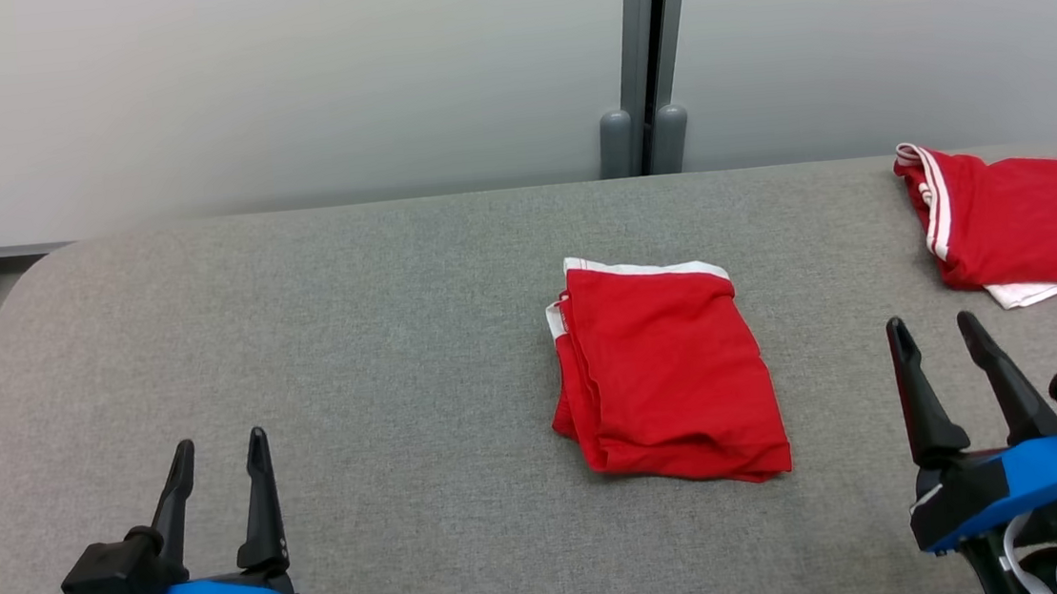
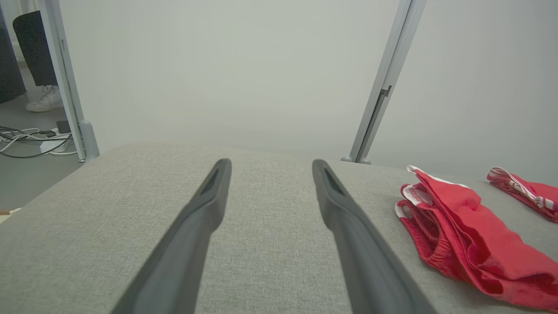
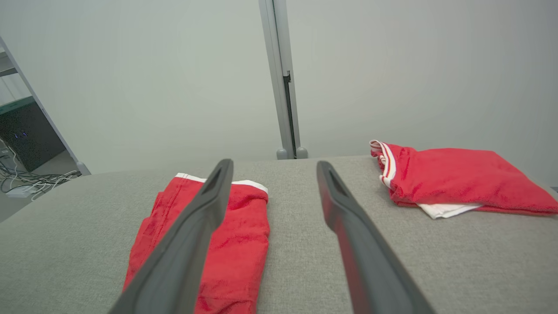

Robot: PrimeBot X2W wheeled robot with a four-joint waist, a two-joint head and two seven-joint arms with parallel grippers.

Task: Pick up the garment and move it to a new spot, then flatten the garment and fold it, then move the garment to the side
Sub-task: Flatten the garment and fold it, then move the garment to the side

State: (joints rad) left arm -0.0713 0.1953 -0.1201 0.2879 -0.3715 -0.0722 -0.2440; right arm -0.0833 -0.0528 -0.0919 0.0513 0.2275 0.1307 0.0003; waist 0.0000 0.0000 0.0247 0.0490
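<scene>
A folded red garment (image 1: 664,371) with a white band at its far edge lies in the middle of the grey table (image 1: 351,351); it also shows in the left wrist view as the red garment (image 2: 462,235) and in the right wrist view as the red garment (image 3: 226,244). My left gripper (image 1: 221,448) hovers open at the lower left, well clear of it, nothing between its fingers (image 2: 205,218). Low on the right, my right gripper (image 1: 933,324) stands open and empty, to the right of the garment.
A second folded red garment (image 1: 1020,225) with white stripes lies at the table's far right (image 3: 453,179). A grey wall with a vertical post (image 1: 651,57) stands behind the table. Cables (image 2: 26,139) lie on the floor at the left.
</scene>
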